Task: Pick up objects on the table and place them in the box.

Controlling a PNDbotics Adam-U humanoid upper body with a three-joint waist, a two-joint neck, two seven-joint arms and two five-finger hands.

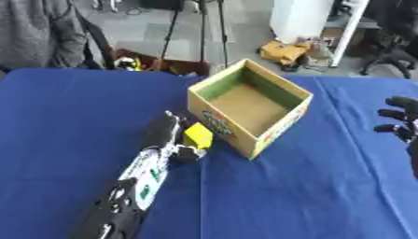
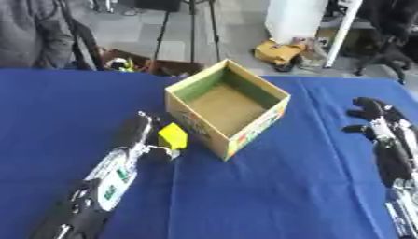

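An open cardboard box with a green inner lining stands on the blue table, and its brown floor shows nothing inside. Just left of its near corner is a small yellow block. My left hand reaches in from the lower left and holds this block between its fingers and thumb, close to the box's printed side. My right hand hovers at the right edge of the table, fingers spread and holding nothing, well apart from the box.
The blue cloth-covered table fills the view. Beyond its far edge are a tripod, a person in grey at the far left, and clutter on the floor.
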